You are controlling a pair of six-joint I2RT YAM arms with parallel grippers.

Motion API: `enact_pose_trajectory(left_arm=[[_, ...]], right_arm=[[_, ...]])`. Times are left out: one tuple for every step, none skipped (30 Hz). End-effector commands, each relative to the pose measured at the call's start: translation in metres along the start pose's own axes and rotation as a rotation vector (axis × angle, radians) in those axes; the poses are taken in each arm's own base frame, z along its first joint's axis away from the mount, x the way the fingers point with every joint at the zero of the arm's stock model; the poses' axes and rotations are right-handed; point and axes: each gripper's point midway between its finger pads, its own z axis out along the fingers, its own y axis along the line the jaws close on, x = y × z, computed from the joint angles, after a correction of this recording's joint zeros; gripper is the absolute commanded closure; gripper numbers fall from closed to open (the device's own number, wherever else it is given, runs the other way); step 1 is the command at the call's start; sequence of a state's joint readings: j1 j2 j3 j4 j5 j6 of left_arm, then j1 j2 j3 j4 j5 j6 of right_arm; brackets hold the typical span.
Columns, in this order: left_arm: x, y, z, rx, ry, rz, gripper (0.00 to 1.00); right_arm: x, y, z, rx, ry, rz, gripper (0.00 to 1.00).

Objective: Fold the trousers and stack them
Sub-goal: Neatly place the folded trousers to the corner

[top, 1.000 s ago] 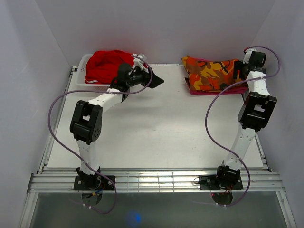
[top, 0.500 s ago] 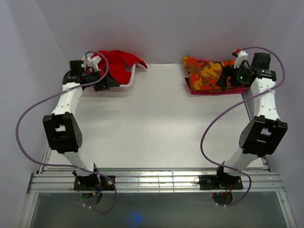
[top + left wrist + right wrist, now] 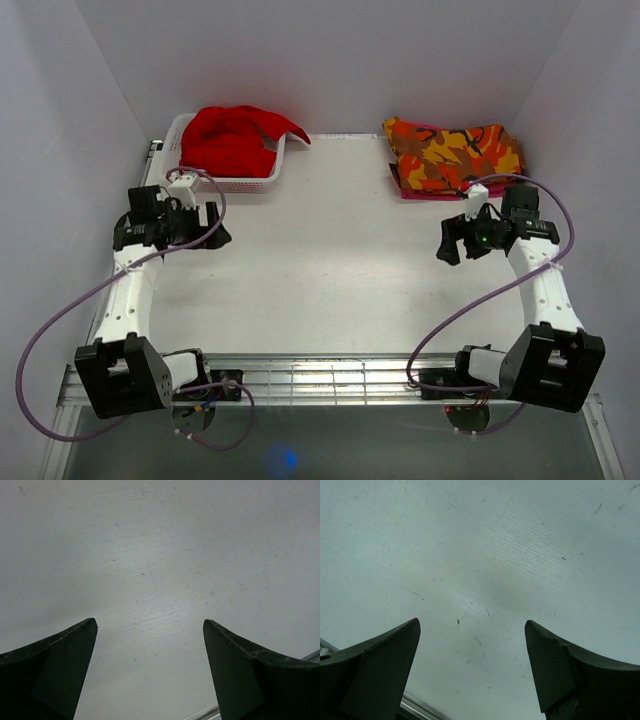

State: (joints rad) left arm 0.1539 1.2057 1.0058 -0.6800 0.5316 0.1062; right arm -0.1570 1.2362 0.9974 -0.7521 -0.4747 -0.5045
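The camouflage trousers lie folded at the back right of the table, on top of a pink folded cloth. My right gripper is open and empty, hovering over bare table in front of the trousers, well apart from them. My left gripper is open and empty over the left side of the table. In the left wrist view the left gripper shows only bare tabletop between its spread jaws. In the right wrist view the right gripper shows the same.
A white basket at the back left holds a plain red garment that hangs over its rim. White walls close the table in on three sides. Metal rails run along the near edge.
Both arms have pulled back from the far corners towards the near side. The left gripper left the basket with the red garment, the right left the trousers. Both are now well above the table.
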Motion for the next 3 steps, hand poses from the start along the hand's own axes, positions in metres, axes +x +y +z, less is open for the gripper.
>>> enact_pose_trajectory(left_arm=[[-0.0003, 0.0077, -0.0103, -0.065, -0.029, 0.061, 0.02], [0.0008, 0.0073, -0.0107, -0.064, -0.024, 0.057, 0.02], [0.0020, 0.0066, -0.0121, -0.065, -0.017, 0.053, 0.02]], right_arm=[[-0.0055, -0.0060, -0.0041, 0.059, -0.059, -0.045, 0.10], [-0.0061, -0.0062, -0.0045, 0.066, -0.068, -0.048, 0.10], [-0.0068, -0.0056, -0.0052, 0.069, -0.075, -0.039, 0.10]])
